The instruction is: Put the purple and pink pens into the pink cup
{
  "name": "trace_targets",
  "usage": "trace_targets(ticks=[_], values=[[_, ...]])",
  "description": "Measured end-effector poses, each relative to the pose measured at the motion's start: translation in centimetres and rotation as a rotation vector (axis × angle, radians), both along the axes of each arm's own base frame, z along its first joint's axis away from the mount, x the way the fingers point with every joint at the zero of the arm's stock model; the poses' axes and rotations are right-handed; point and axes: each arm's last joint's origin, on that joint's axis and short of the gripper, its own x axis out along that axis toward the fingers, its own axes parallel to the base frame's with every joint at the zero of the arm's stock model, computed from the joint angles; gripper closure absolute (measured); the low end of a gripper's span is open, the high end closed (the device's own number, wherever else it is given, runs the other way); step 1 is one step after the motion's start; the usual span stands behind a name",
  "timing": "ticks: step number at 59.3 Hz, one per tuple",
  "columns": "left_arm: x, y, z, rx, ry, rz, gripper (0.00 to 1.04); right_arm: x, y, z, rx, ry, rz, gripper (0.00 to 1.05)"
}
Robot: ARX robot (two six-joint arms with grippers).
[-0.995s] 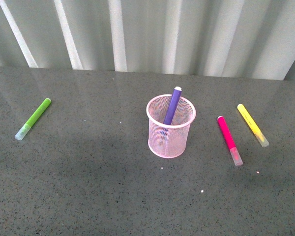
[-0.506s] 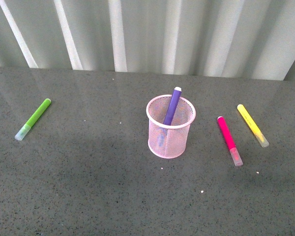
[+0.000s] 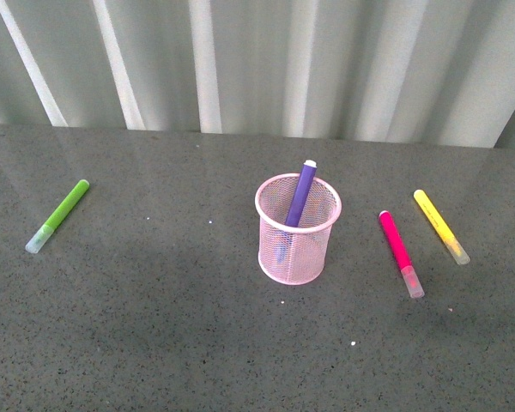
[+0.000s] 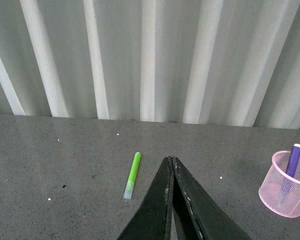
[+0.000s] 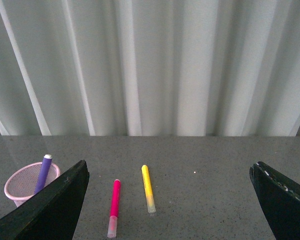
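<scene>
front view, change: the whole scene sits a little lower in the frame than half a second ago; the things keep the same places relative to one another.
front view, pink cup (image 3: 296, 253): upright near the middle of the grey table (image 3: 154, 335).
front view, purple pen (image 3: 300, 196): already inside the pink cup, leaning, its top end above the rim.
front view, pink pen (image 3: 400, 252): flat on the table just to the right of the pink cup, not touching it, clear cap toward the camera.
front view, others: yellow marker (image 3: 440, 226) lies right of the pink pen; green marker (image 3: 58, 215) lies well apart on the left.
front view, arms: neither shows here.
left wrist view, left gripper (image 4: 170, 160): fingers pressed together, nothing between them, raised above the table.
left wrist view, things: green marker (image 4: 132, 175) beyond the tips; pink cup (image 4: 285, 192) with the purple pen (image 4: 293, 159) off to one side.
right wrist view, right gripper (image 5: 169, 165): spread wide, empty, above the table.
right wrist view, things: pink pen (image 5: 113, 206) and yellow marker (image 5: 147, 187) lie between the two fingers in the frame; pink cup (image 5: 20, 186) beside one finger.
writing: any print on the pens is too small to read.
</scene>
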Motion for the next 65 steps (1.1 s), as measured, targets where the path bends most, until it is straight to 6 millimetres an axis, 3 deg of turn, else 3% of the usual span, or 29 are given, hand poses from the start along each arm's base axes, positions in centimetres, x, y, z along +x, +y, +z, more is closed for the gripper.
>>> trace_targets(ticks=[21,25,30,37,44,52,65], values=[[0.0,0.0,0.0,0.000,0.000,0.000,0.34,0.0,0.0,0.0,0.000,0.003,0.000,0.07],[0.0,0.0,0.0,0.000,0.000,0.000,0.23,0.4,-0.2,0.1,-0.007,0.226,-0.152,0.07],[0.0,0.0,0.0,0.000,-0.002,-0.001,0.07,3.1,-0.7,1.5,-0.045,0.391,-0.253,0.07],[0.0,0.0,0.0,0.000,-0.002,0.000,0.07,8.8,-0.7,3.2,-0.013,0.514,-0.184,0.07],[0.0,0.0,0.0,0.000,-0.002,0.001,0.07,14.2,0.5,1.6,-0.007,0.700,-0.080,0.07],[0.0,0.0,0.0,0.000,-0.002,0.000,0.07,17.5,2.3,0.0,-0.005,0.819,0.010,0.07],[0.0,0.0,0.0,0.000,-0.002,0.000,0.07,22.2,3.6,-0.3,-0.005,0.854,-0.015,0.07]])
